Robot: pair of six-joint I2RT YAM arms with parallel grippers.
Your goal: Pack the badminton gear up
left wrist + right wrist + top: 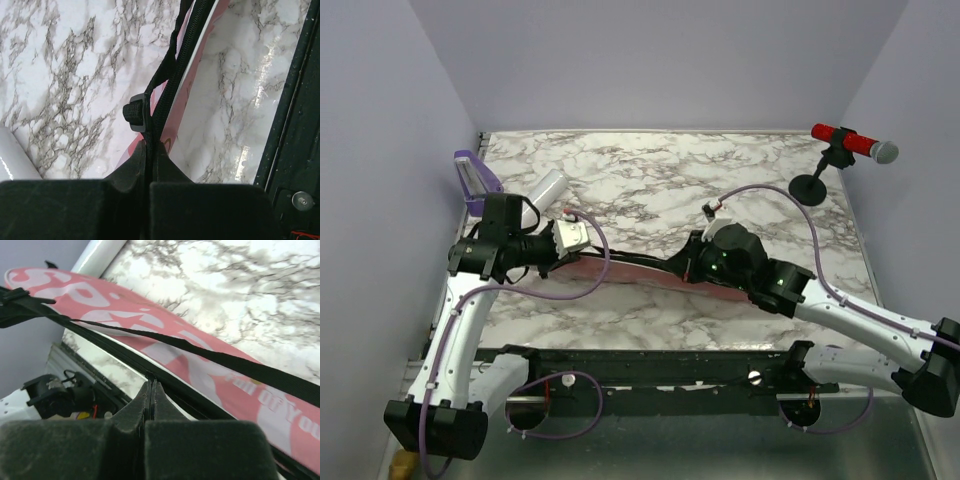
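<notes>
**Pink bag held nearly edge-on between two closed grippers**

Closest to the arm bases, the pink bag (635,272) spans the near-middle of the marble table (650,170). Its long axis runs left to right, with the left end a little farther from the bases than the right end. From above only a narrow sliver of it shows, with the black zip edge uppermost.

The left gripper (149,147) meets the bag near its left end. Its fingers are pinched together on the black zip edge, which runs straight away from them in the left wrist view. A ribbed black buckle (135,112) sits just beside that edge.

The right gripper (151,382) sits farther along, toward the bag's right end. Its fingers are pressed fully together, with the tips against the zip edge. Whether any fabric is caught between them cannot be told.

In the right wrist view the bag's pink face carries large white lettering along its length. A thin black strap (200,347) runs lengthwise over that face.

Farther back, beyond the bag's left end, the white tube (548,188) lies on the table apart from the bag. Its long axis slants from near-left to far-right, and its near end is hidden behind the left arm.

A purple tray (475,178) stands tilted at the table's left edge, just beside the tube.

At the far right corner a red microphone (850,143) sits on a black stand, with its grey head pointing right.
</notes>
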